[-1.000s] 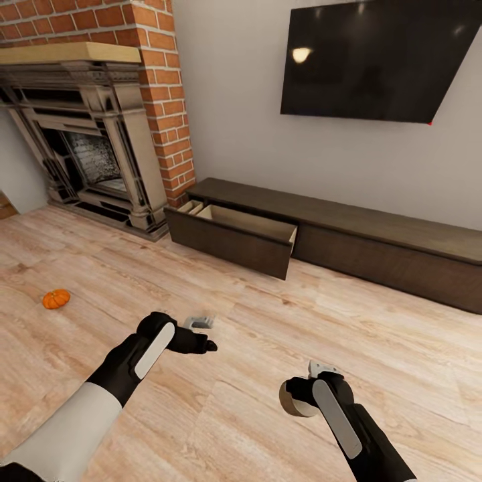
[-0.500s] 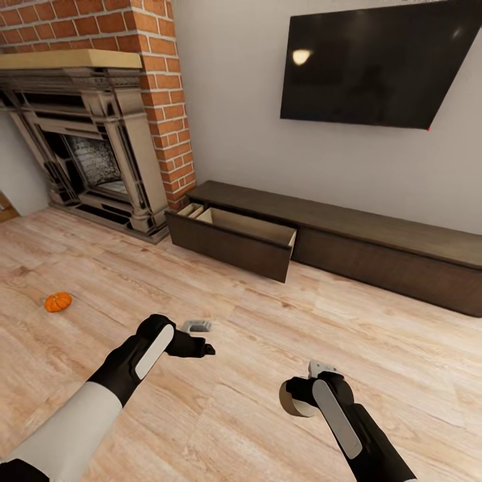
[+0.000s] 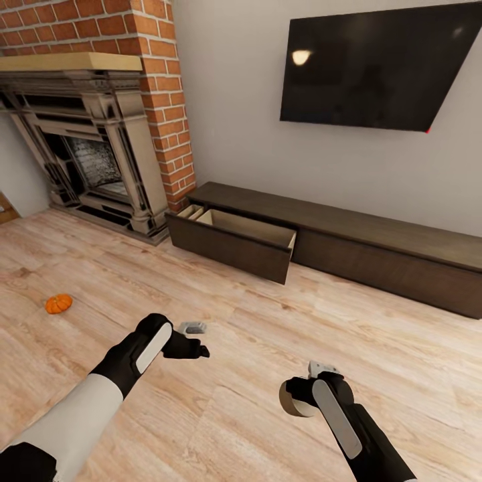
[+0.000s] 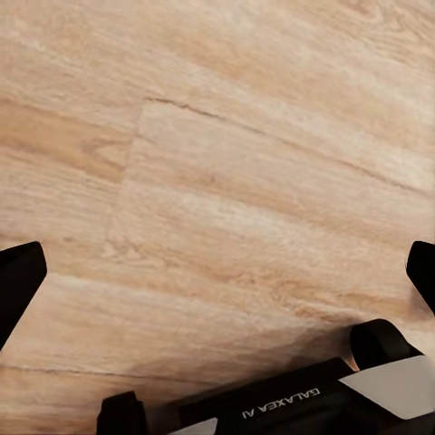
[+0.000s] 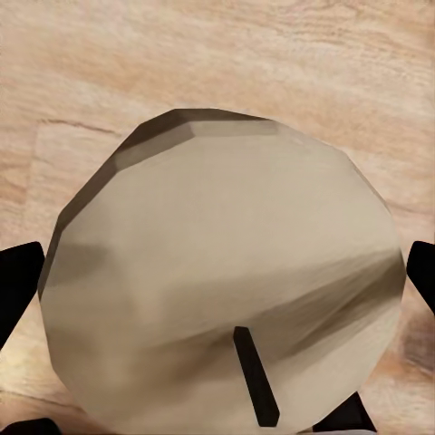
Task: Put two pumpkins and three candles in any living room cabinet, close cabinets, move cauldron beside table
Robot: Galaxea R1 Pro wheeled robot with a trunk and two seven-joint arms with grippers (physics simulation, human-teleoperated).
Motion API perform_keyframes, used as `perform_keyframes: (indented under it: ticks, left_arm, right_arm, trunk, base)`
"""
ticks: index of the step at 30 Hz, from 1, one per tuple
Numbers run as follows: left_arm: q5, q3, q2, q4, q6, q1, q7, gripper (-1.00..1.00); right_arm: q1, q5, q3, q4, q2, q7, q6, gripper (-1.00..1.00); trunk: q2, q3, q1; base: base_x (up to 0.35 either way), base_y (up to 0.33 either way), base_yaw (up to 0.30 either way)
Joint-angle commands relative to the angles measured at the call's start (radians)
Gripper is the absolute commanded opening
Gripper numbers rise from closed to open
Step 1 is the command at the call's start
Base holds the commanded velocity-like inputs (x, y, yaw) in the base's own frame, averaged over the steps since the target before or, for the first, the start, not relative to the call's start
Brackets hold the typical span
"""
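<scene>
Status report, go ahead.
Right gripper shut on candle. Left gripper open, empty. Cabinet drawer open ahead; pumpkin on floor. Path unobstructed.

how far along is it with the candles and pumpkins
Nothing shows as stored yet. One cabinet drawer stands open, and what shows of its inside looks empty. In hand: the right gripper holds a candle; the left gripper is open and empty. One pumpkin lies on the floor. Left: store everything, shut the drawer, place the cauldron.

Brick fireplace [image 3: 100,154] w/ mantel, wall TV [image 3: 375,63], wood floor [image 3: 254,375], maybe laminate.
</scene>
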Motion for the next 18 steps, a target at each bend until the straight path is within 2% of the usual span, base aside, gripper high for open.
perform_keyframes:
  ticks: [1, 6, 18]
  left_arm:
    - [0.005, -0.004, 0.001, -0.001, 0.002, -0.001, 0.004, 1.00]
    - [0.003, -0.004, 0.002, 0.000, 0.002, -0.002, 0.003, 1.00]
    - [0.003, -0.004, 0.001, 0.000, 0.002, -0.002, 0.003, 1.00]
  right_arm:
    - [-0.001, -0.010, 0.002, -0.001, 0.000, -0.011, 0.000, -1.00]
    - [-0.001, -0.010, 0.002, -0.001, 0.001, -0.011, 0.000, -1.00]
    - [-0.001, -0.010, 0.001, -0.001, 0.001, -0.011, 0.000, -1.00]
  trunk:
    - [0.000, -0.001, 0.000]
    - [0.000, -0.001, 0.000]
    - [0.000, -0.001, 0.000]
  base:
    - [0.139, 0.000, 0.000]
    - [0.254, 0.000, 0.000]
    - [0.327, 0.000, 0.000]
